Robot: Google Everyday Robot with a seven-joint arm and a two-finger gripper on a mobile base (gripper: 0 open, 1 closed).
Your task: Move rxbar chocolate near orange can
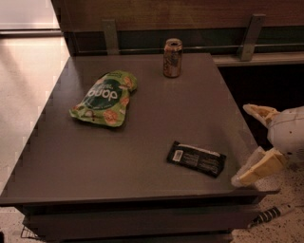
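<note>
Currently your gripper (240,145) sits at the worktop's (156,118) near right edge, fingers (260,169) wide and empty; the rxbar chocolate (196,158) lies just left, well apart from the far orange can (172,58).

Likely office break area, low dark table (156,109), speckled terrazzo floor (28,85) left, wood-panel wall (166,14) with metal brackets (110,35) far, snack bag (104,97), can (172,58), bar (196,158) on table, gripper (240,144) off near right corner, fingers spread.

White gripper (241,144), cream jaws, at right edge
</note>
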